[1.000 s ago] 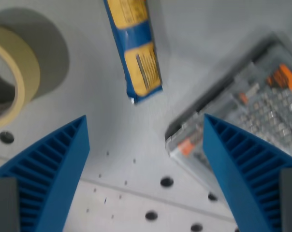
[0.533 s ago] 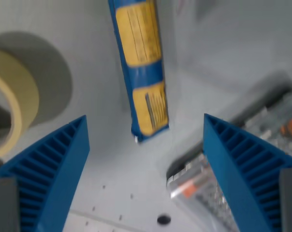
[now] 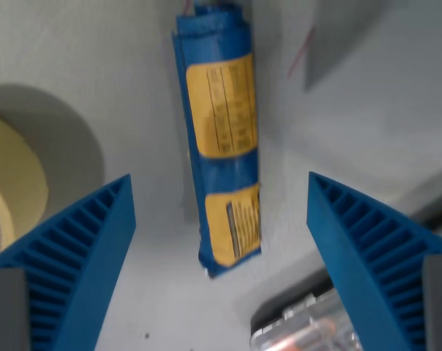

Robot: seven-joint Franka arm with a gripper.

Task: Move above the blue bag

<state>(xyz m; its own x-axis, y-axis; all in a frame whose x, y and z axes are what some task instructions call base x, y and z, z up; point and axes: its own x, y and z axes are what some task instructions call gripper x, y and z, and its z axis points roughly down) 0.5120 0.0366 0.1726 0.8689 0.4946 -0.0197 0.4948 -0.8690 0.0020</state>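
Wrist view: the blue bag [image 3: 222,142] is lying flat on the grey tabletop [image 3: 367,117], long axis running nearly top to bottom of the frame, tilted slightly. Two yellow label panels are showing on the bag, a large one on its upper half and a smaller one near its lower end; the print is too blurred to read. The bag's upper end is reaching almost to the top edge of the frame.

The gripper [image 3: 221,201] is hanging with its two blue ribbed fingers spread wide apart and nothing between them but air. One finger [image 3: 75,256] is sitting to the wrist view's left of the bag, the other to the wrist view's right. The bag's lower end is falling between the two fingertips; neither finger is touching it.

A roll of beige tape [image 3: 12,183] is showing well to the left of the bag, cut by the frame edge and casting a round shadow. A clear plastic case [image 3: 301,329] with orange inside is lying just below and right of the bag's lower end, partly hidden behind the right finger.
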